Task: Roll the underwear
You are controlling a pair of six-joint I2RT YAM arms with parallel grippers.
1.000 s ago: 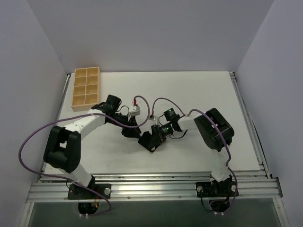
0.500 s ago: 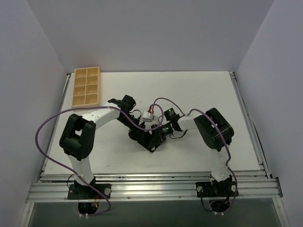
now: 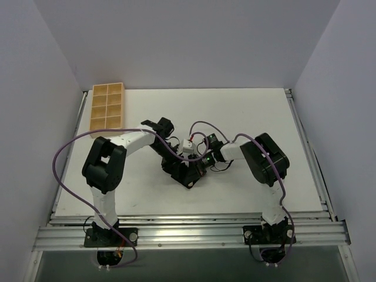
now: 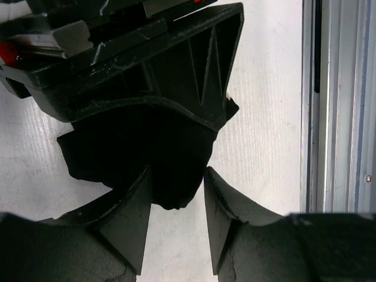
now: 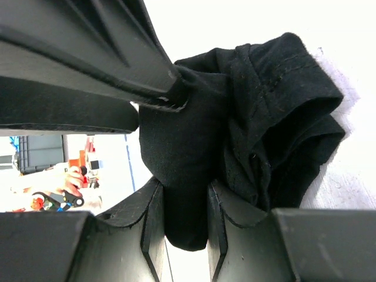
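Observation:
The underwear is a bunched black bundle at the middle of the white table, with no waistband showing. My right gripper is shut on the underwear, pinching a fold between its fingers while the rest bulges out to the right. My left gripper meets it from the other side. Its jaws stand apart, and the lower tip of the underwear sits just between the fingertips. From above, the left gripper and right gripper nearly touch over the bundle.
A tan wooden compartment tray sits at the back left corner. An aluminium rail runs along the near table edge, and the same rail shows close by in the left wrist view. Purple cables loop from both arms.
My left arm has brought its gripper down to the bundle held by the right gripper. The right gripper stayed put, still shut on the fabric.

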